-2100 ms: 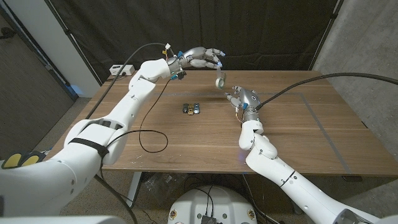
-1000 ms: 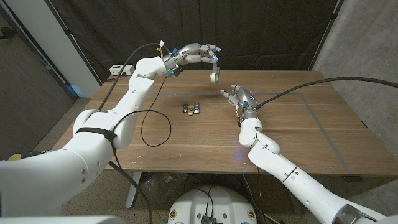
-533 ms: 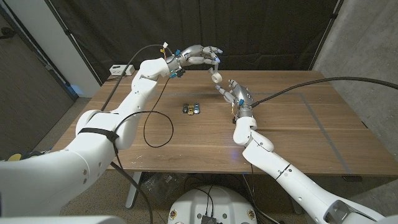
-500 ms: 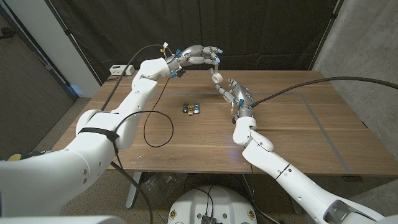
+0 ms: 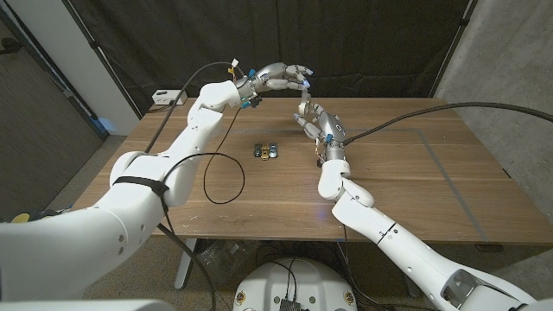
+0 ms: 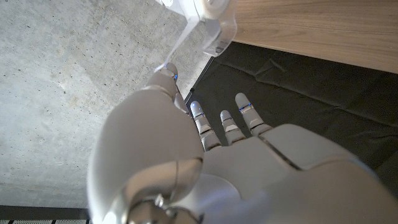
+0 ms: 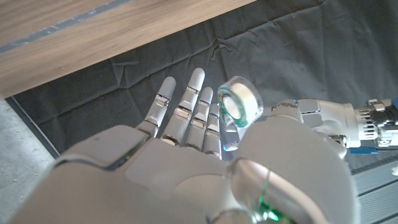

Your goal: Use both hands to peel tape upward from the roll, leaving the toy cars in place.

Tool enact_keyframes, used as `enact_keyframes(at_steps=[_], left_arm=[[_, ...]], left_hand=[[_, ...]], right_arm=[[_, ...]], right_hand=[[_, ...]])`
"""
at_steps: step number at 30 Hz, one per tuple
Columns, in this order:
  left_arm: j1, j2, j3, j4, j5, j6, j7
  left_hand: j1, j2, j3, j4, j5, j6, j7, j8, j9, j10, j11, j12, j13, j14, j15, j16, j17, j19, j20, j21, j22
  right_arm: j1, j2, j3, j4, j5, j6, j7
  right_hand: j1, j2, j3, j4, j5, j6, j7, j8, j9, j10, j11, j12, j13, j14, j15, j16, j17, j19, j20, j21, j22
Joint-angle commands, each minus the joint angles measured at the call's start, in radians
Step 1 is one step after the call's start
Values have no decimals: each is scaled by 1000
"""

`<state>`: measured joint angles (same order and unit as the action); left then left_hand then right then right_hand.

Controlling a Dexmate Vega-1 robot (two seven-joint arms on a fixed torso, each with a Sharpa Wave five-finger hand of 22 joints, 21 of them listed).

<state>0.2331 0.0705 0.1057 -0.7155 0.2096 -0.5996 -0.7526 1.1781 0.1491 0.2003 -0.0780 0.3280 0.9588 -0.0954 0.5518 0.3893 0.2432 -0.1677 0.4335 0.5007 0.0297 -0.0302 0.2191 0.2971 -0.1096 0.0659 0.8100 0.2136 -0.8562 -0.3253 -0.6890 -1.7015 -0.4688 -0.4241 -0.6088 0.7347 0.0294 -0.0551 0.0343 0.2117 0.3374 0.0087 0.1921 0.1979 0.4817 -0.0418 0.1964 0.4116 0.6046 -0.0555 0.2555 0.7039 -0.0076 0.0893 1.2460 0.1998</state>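
I have both hands raised above the far side of the worktop (image 5: 406, 186), meeting in the upper middle of the head view. My left hand (image 5: 283, 76) comes in from the upper left, its fingers stretched toward the right hand and drawn together at the tips around a strip of clear tape (image 6: 180, 42); in the left wrist view that strip runs from my fingertips up to the right hand (image 5: 313, 119). I cannot tell for certain from these frames how firm that pinch is, but the strip touches the fingertips.

My right hand stands just below and to the right of the left one, palm turned down, fingers mostly straight. The tape roll (image 7: 240, 104) sits beside the thumb side of this hand in the right wrist view, a pale clear ring seen nearly face-on, between thumb and fingers. In the head view the roll is a small pale spot between the two hands, well above the wood.

The toy cars (image 5: 266, 150) lie side by side on the worktop, left of centre in the head view, below my left hand and apart from both hands. A black cable (image 5: 218, 177) loops on the wood to their lower left
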Motion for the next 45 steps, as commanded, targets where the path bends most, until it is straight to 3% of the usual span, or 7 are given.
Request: enact_keyframes(at_steps=[1, 6, 11, 18, 24, 29, 45], left_arm=[[11, -10, 1, -14, 9, 13, 14], [12, -11, -1, -11, 8, 16, 16], [6, -13, -1, 3, 7, 10, 8], [-2, -16, 1, 13, 11, 1, -5], [7, -13, 0, -9, 16, 14, 0], [14, -17, -8, -12, 5, 8, 10], [133, -1, -1, -216, -47, 40, 140]], left_hand=[[8, 5, 4, -7, -8, 40, 39, 4, 30, 10, -3, 7, 1, -4, -52, 2, 0, -4, 1, 5, -1], [10, 5, 6, -8, -16, 38, 39, 4, 31, 10, -3, 9, 0, -4, -52, 2, -1, -5, -1, 7, -2], [10, 6, 7, -8, -22, 40, 39, 5, 32, 8, -2, 9, -1, -4, -51, 3, -1, -6, 1, 9, -3], [10, 6, 9, -8, -31, 34, 37, 3, 32, 9, -2, 11, -1, -4, -51, 3, -1, -7, 1, 12, -4], [11, 6, 11, -7, -39, 36, 41, 4, 32, 8, -1, 12, -2, -4, -49, 3, -1, -8, 2, 14, -5], [11, 7, 12, -7, -43, 36, 42, 3, 31, 8, 1, 12, -2, -4, -48, 3, -1, -8, 2, 16, -6], [21, 4, 22, -16, -64, 59, 48, 2, 15, 39, -13, 30, -4, 18, -49, 10, -1, -4, -2, 25, -9]], right_arm=[[49, 25, -34, 64, -44, 23, -23], [59, 42, -37, 92, -59, 30, -54], [69, 70, -39, 154, -82, 75, -148], [82, 73, -39, 203, -78, 154, -195], [86, 65, -39, 224, -78, 206, -213], [86, 61, -41, 227, -95, 199, -217], [101, 62, -53, 265, -121, 168, -206]], right_hand=[[8, -4, -9, 0, 11, 38, -7, 16, 4, 35, -7, 21, 4, 27, -129, 14, 1, 4, -1, 3, -1], [24, -1, -13, -7, 21, 113, -27, 37, 3, 113, -27, 48, 6, 90, -152, 43, -5, 28, -10, 10, -2], [120, 34, 5, -53, 41, 371, -92, 92, 0, 388, -85, 142, 24, 287, -174, 161, 33, 98, -65, 39, 1], [165, 58, 12, -78, 41, 496, -103, 105, 4, 522, -90, 200, 57, 367, -174, 257, 114, 139, -96, 68, 9], [151, 169, 53, -38, 36, 610, -120, 114, -1, 592, -101, 229, 86, 384, -174, 284, 156, 126, -150, 95, 20], [159, 181, 157, 19, 44, 691, -127, 111, -5, 655, -113, 247, 111, 404, -175, 306, 194, 108, -196, 130, 32], [232, 160, 253, -3, 16, 792, -89, 102, -7, 778, -77, 267, 116, 477, -175, 345, 226, 152, -177, 185, 27]])
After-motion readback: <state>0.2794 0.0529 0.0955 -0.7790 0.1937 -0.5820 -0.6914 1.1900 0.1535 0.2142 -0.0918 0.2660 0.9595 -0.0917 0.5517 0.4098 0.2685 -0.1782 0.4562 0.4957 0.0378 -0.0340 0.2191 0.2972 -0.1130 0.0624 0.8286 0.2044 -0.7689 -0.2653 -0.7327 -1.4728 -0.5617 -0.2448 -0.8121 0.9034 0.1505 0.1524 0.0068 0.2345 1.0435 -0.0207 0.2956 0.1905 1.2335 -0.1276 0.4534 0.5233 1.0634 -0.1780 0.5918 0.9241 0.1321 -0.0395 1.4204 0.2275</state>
